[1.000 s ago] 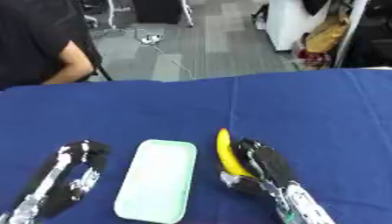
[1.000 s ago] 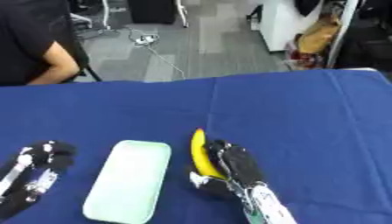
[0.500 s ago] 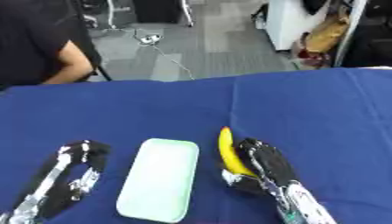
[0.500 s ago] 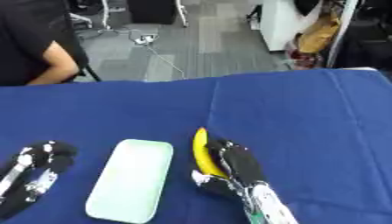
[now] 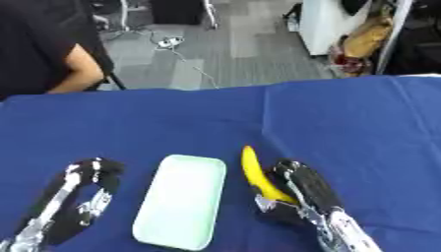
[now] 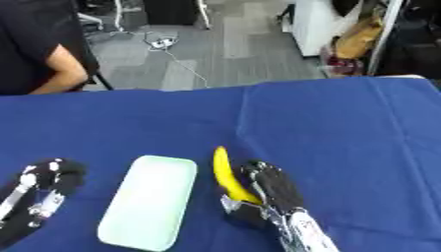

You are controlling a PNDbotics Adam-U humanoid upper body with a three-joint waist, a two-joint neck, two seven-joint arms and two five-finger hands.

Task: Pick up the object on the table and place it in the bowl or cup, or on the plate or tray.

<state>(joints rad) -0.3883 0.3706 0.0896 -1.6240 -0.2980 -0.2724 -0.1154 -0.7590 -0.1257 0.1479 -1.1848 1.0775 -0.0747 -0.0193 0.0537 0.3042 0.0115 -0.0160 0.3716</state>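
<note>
Right hand (image 5: pixel 297 194) lies low on the near right of the table, its fingers curled round the near end of the banana (image 5: pixel 256 174), with the thumb on the fruit's left side. Most of the banana sticks out toward the far side, curved and resting on the blue tablecloth (image 5: pixel 344 118). Just left of it, with a thin strip of cloth between, lies the pale green tray (image 5: pixel 182 199), a rounded rectangle set slightly askew with its far end tipped right. Left hand (image 5: pixel 82 189) hovers over the near left corner, fingers relaxed and pointing away, holding nothing, a little apart from the tray. The cloth covers the whole table and shows a crease running from the far edge down toward the banana. Beyond the far edge is grey floor (image 5: pixel 185 54) with a cable on it, and a person's arm (image 5: pixel 73 74) at the far left.

From the right eye, the same layout sits shifted left: the right hand (image 6: pixel 271 194) closed on the banana (image 6: pixel 226 174), the tray (image 6: pixel 151 199) beside it, and the left hand (image 6: pixel 43 189) partly cut off by the left edge. Wide bare cloth (image 6: pixel 344 123) stretches across the far half and the whole right side of the table.
</note>
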